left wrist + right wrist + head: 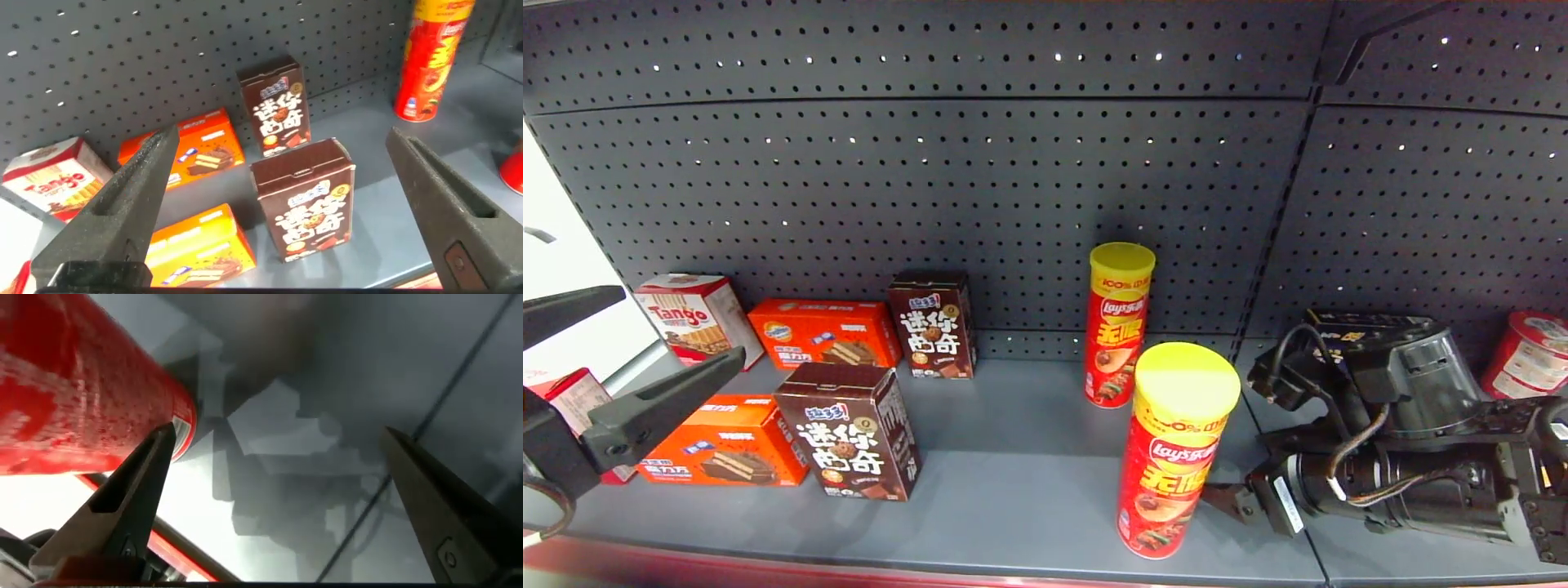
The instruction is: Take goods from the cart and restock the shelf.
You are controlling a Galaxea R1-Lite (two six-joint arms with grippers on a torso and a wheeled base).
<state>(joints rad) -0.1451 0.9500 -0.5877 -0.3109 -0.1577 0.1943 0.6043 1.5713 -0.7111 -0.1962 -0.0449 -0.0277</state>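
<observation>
A red cylindrical chip can with a yellow plastic lid (1172,457) stands upright near the front edge of the dark grey metal shelf (1021,465), right of the middle. The right gripper (278,433) lies low just to the can's right, its jaws spread wide and holding nothing. One finger (139,486) is right beside the can's base, but I cannot tell if it touches.

At the near left, the left gripper (282,143) hangs in front of the shelf, also wide open and empty. Beyond it a brown cardboard box (849,445) stands upright, with a flat orange cardboard box (731,445) just to its left.

Farther back a second red can with a yellow lid (1117,327) stands against the rear. To its left are a second brown box (933,327), a second orange box (821,333) and a white and red box (698,314). A red round tub (1531,351) sits at the far right. A dark perforated back panel (931,180) rises behind.
</observation>
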